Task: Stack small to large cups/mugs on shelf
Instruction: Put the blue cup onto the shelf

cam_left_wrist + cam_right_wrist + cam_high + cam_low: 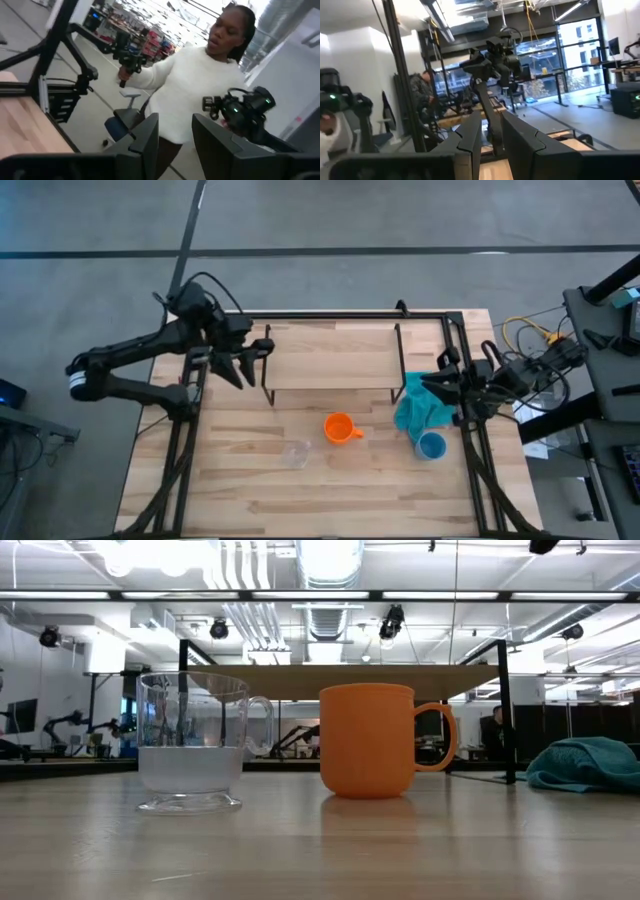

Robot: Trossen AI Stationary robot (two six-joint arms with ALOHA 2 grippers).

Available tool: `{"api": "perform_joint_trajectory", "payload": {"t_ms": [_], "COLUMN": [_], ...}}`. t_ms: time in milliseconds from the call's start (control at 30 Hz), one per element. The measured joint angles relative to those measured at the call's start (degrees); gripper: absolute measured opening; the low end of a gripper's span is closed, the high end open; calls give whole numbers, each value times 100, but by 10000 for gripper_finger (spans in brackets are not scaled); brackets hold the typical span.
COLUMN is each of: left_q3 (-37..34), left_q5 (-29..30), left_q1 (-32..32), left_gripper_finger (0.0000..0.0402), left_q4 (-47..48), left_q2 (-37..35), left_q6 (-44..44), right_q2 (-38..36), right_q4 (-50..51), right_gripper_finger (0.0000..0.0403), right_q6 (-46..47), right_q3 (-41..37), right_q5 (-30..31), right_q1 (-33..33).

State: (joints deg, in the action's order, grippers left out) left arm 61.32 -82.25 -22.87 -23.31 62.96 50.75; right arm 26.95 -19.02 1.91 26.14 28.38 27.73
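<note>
You are looking at the start of the job: nothing is sitting on the shelf [330,365] yet, and neither arm is holding anything. The clear glass [295,454] is standing on the bench [250,490] in front of the shelf, with the orange mug [340,427] near it to the right, handle pointing right. The light blue cup [431,445] is standing farther right, just beside or touching the teal cloth [418,405] bunched near the shelf's right leg.

Your left gripper [246,360] is hanging off the shelf's left end, well apart from all three cups; its fingers [145,142] are standing a little apart with nothing between them. Your right gripper [432,388] is hovering over the cloth, high above the blue cup, and its fingers [470,135] are showing a narrow gap, also empty.

Judging from this, the step in hand is the first pick. You are probably needing to settle which cup goes as the base, then lower the nearer gripper onto it. The cloth edge may be crowding the blue cup, so watch for a snag.
</note>
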Motion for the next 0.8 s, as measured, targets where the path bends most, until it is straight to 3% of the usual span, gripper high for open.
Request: {"api": "perform_joint_trajectory", "payload": {"t_ms": [133,400,533,800], "left_q3": [194,617,819,870], "left_q5": [-301,-421,-347,-128], "left_q1": [11,24,22,22], "left_gripper_finger": [105,105,105,105], "left_q4": [35,-19,-24,-22], "left_q2": [265,684,817,868], "left_q6": [416,598,590,590], "right_q2": [442,1633,2191,2918], "right_q4": [859,4373,5646,6530], "right_gripper_finger": [68,68,68,68], "right_q6": [-234,-25,-7,-88], "right_q3": [681,2774,3771,5073], "right_q5": [22,336,336,334], "right_q1": [0,0,0,0]}}
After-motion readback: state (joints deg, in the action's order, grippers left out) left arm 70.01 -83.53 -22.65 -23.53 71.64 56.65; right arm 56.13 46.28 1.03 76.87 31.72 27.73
